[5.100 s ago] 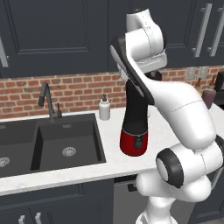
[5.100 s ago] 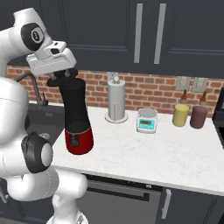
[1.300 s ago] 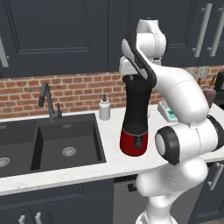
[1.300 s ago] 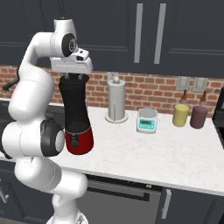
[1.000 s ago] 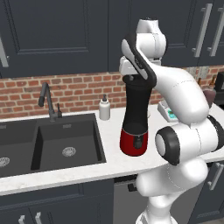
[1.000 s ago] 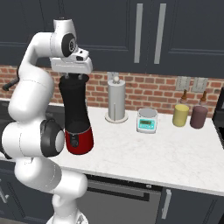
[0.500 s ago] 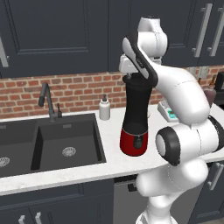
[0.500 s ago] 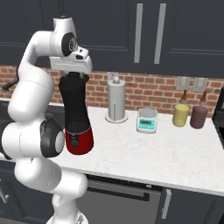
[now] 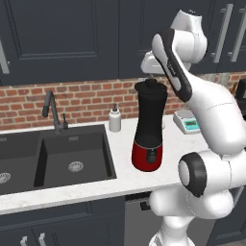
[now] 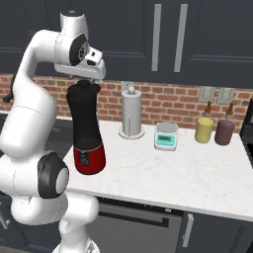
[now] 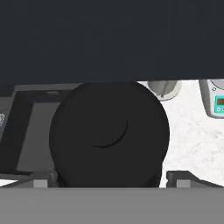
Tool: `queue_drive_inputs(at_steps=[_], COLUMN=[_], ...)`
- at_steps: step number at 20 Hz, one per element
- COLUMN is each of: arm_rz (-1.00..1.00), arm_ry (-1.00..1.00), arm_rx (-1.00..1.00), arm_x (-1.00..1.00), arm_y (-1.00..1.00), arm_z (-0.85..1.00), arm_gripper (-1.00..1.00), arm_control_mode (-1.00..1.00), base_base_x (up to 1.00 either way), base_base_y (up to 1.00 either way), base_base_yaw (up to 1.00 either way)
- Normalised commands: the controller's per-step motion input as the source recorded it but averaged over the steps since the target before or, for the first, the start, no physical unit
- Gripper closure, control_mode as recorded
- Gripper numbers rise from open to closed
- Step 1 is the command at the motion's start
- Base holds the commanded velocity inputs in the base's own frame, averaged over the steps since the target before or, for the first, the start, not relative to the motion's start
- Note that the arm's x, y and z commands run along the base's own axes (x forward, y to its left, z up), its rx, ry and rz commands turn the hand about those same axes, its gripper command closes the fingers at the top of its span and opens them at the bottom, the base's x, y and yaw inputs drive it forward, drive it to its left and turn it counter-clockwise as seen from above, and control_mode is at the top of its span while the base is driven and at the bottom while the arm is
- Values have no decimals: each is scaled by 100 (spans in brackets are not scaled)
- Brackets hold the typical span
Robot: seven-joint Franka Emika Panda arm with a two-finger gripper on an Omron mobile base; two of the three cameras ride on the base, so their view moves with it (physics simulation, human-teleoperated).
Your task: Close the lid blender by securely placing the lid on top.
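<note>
The blender (image 9: pixel 148 126) stands on the white counter, a black tapered jar on a red base (image 10: pixel 89 157). The lid (image 9: pixel 150 86) sits flat on the jar's top. In the hand view the lid (image 11: pixel 109 131) is a round black disc seen from straight above, with a faint curved mark at its centre. My gripper (image 11: pixel 111 179) hangs just over it and is open. Its fingertips (image 11: pixel 41 179) stand wide apart, outside the disc's rim on either side. From the right base view the gripper (image 10: pixel 85 79) points straight down at the lid (image 10: pixel 85 87).
A black sink (image 9: pixel 53 158) with a faucet (image 9: pixel 52 108) lies left of the blender, and a soap bottle (image 9: pixel 114 120) stands behind it. A paper towel holder (image 10: pixel 131 116), a kitchen scale (image 10: pixel 165 136) and two canisters (image 10: pixel 204 130) stand to the right. Dark cabinets hang close overhead.
The jaws have spread wide above the lid, which stays on the jar. The arm has shifted, and the blender stands where it was.
</note>
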Motion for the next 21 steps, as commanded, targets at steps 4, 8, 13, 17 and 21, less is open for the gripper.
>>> queue_drive_inputs(at_steps=[4, 8, 13, 17, 21], arm_rz=[0, 0, 0, 0, 0], arm_ry=[-34, -29, -25, -23, -33], arm_rx=[8, 1, 0, 3, 20], arm_x=[-100, -100, -100, -100, -100], arm_y=[-100, -100, -100, -100, -99], arm_z=[-38, -60, -66, -36, 34], arm_gripper=[-100, -100, -100, -100, -100], arm_control_mode=[-100, -100, -100, -100, -100], base_base_x=[0, 0, 0, 0, 0], base_base_y=[0, 0, 0, 0, 0], base_base_yaw=[0, 0, 0, 0, 0])
